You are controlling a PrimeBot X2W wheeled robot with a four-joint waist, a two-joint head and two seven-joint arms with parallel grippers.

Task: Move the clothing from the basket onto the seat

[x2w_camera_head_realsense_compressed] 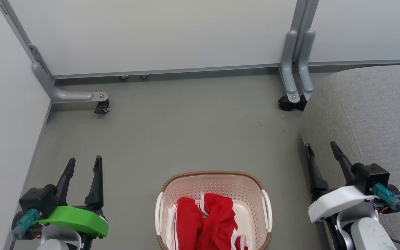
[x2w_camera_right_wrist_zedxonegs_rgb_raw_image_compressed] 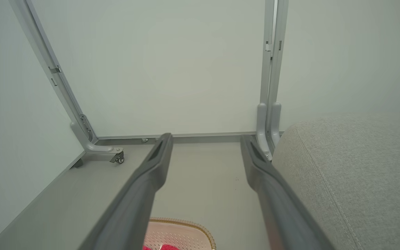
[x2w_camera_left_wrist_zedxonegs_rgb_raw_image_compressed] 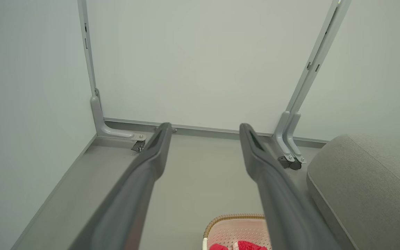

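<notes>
Our two tools, left tool [x2w_camera_head_realsense_compressed: 84,159] and right tool [x2w_camera_head_realsense_compressed: 321,144], stand wide open and empty on either side of the one basket [x2w_camera_head_realsense_compressed: 214,172] at 6 o'clock, probably poised to reach in. The red striped clothing [x2w_camera_head_realsense_compressed: 207,218] lies heaped inside it, and we cannot count the pieces. One grey seat [x2w_camera_head_realsense_compressed: 370,114] sits at 3 o'clock.

Grey floor [x2w_camera_head_realsense_compressed: 186,121] stretches ahead, with white partition panels [x2w_camera_head_realsense_compressed: 158,34] standing behind it. At the left corner a grey frame foot [x2w_camera_head_realsense_compressed: 71,95] reaches out over a small caster [x2w_camera_head_realsense_compressed: 101,108]. On the right, twin grey posts [x2w_camera_head_realsense_compressed: 299,59] rise above black casters [x2w_camera_head_realsense_compressed: 285,103].
</notes>
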